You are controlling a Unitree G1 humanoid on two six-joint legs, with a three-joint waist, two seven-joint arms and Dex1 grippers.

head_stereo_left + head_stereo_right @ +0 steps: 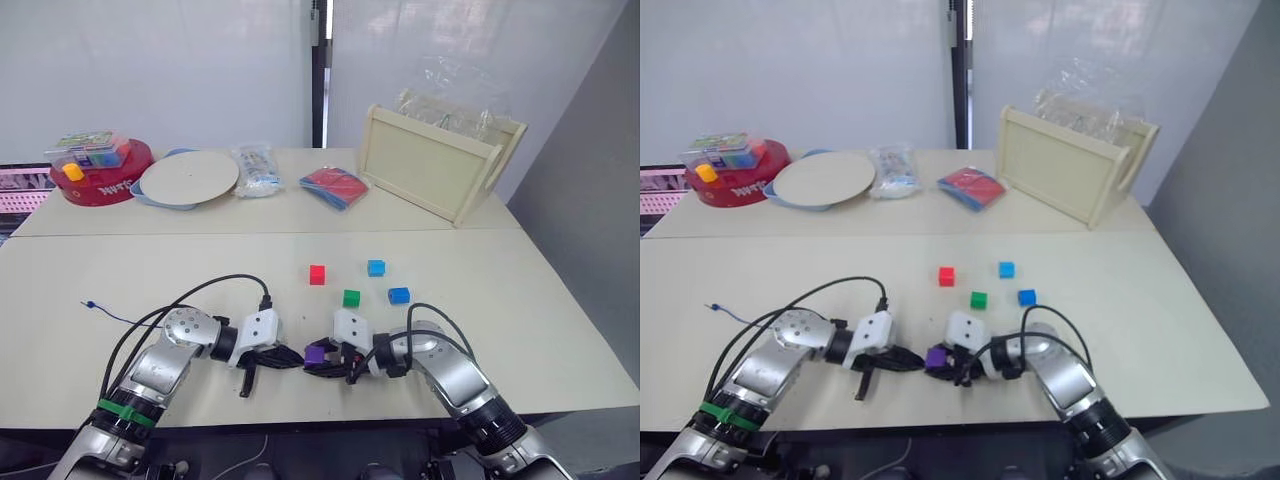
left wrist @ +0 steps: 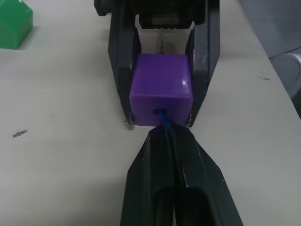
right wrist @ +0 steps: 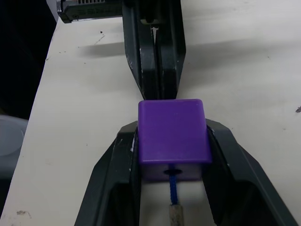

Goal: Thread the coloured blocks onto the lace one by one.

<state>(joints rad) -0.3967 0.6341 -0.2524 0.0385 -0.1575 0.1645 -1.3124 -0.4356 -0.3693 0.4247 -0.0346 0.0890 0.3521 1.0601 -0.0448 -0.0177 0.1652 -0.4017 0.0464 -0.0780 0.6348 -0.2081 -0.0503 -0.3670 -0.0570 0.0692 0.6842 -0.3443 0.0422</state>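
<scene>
A purple block [image 1: 315, 353] sits near the table's front edge, and my right gripper [image 3: 171, 136] is shut on its two sides. The dark-blue lace [image 2: 164, 123] enters the block's hole on the side facing my left gripper [image 2: 165, 134], which is shut on it close to the block. In the right wrist view the lace [image 3: 173, 188] comes out of the hole on the other side, ending in its pale stiff tip [image 3: 175, 216]. The rest of the lace [image 1: 110, 312] trails left across the table. A red block [image 1: 317, 274], a green block [image 1: 351, 298] and two blue blocks [image 1: 376, 267] [image 1: 399, 295] lie just beyond the grippers.
On the far table stand a red tin [image 1: 100, 180] with a box of pieces, round plates [image 1: 188, 178], a plastic bag [image 1: 256, 170], a red-and-blue packet [image 1: 335, 187] and a pale wooden tray [image 1: 435, 165]. The table's front edge [image 1: 300, 420] runs just below the grippers.
</scene>
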